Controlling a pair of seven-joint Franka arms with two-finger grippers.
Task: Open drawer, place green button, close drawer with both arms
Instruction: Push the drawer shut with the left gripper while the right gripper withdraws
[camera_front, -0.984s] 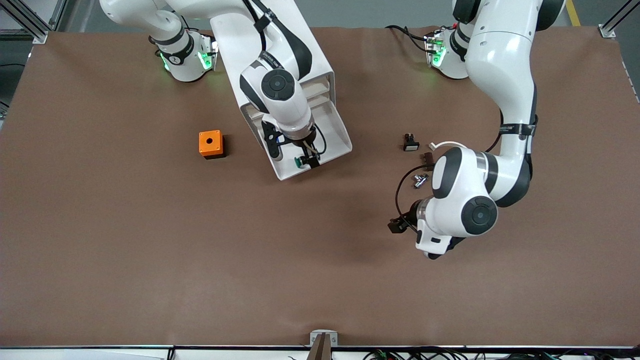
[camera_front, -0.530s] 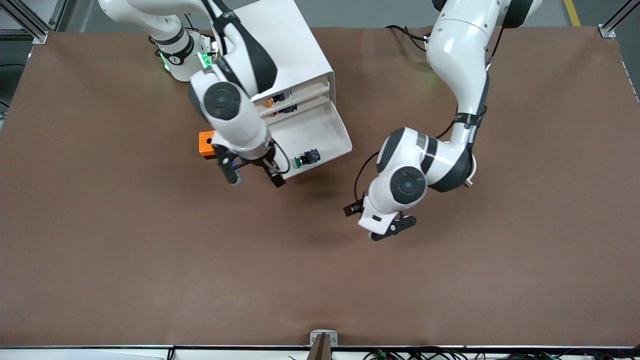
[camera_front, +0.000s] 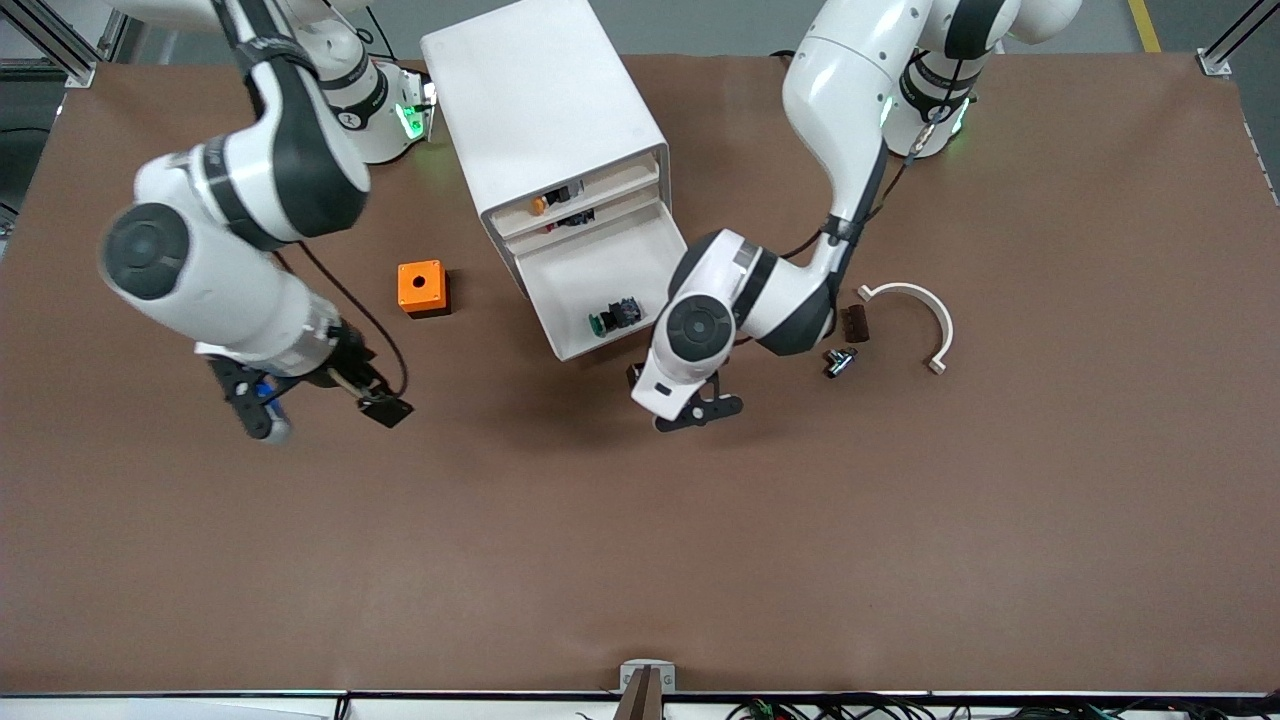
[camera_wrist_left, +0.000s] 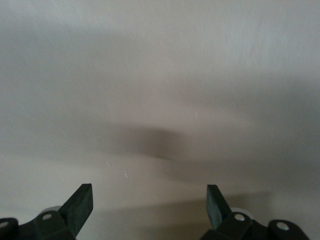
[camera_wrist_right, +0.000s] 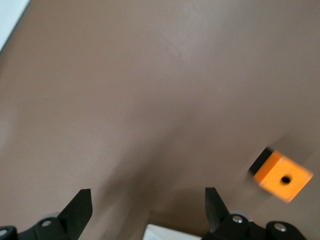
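One small green-capped button (camera_front: 612, 316) lies in the open bottom drawer (camera_front: 610, 285) of the white cabinet (camera_front: 545, 110); light and rigid (likely slippery), best pinched across its black body. Both end effectors, left (camera_front: 690, 400) and right (camera_front: 315, 405), gape wide, empty, over the desk (camera_front: 640, 560) near the cabinet.

There are two robot arms (camera_front: 230, 250) and one white drawer box (camera_front: 555, 150). One green button (camera_front: 600, 322), one orange box (camera_front: 421, 287) and one white curved piece (camera_front: 915, 318) are here too.

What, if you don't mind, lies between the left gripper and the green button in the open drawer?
In the front view, only the drawer's white front wall separates the left gripper from the button, plus a strip of bare tabletop.
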